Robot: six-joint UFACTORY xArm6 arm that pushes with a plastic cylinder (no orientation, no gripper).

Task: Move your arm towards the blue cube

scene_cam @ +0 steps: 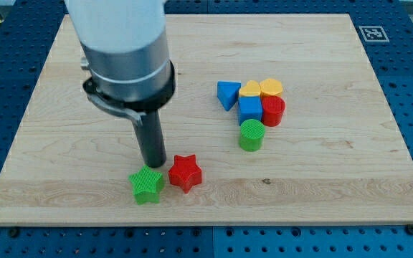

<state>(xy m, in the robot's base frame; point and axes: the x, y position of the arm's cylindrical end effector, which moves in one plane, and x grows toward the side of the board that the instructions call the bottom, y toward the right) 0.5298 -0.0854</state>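
Observation:
The blue cube [249, 109] sits in a cluster right of the board's middle, touching a blue triangle [226, 94] on its left, a yellow hexagon [249, 89] and a yellow heart [271, 88] above, a red cylinder [273, 111] on its right and a green cylinder [251, 135] below. My tip [155, 165] rests on the board at lower left, well to the left of the blue cube. It stands just above a green star [146, 185] and just left of a red star [185, 173].
The wooden board [335, 186] lies on a blue perforated table. A black-and-white marker tag [373, 33] is at the board's top right corner. The arm's grey body [124, 50] fills the view's upper left.

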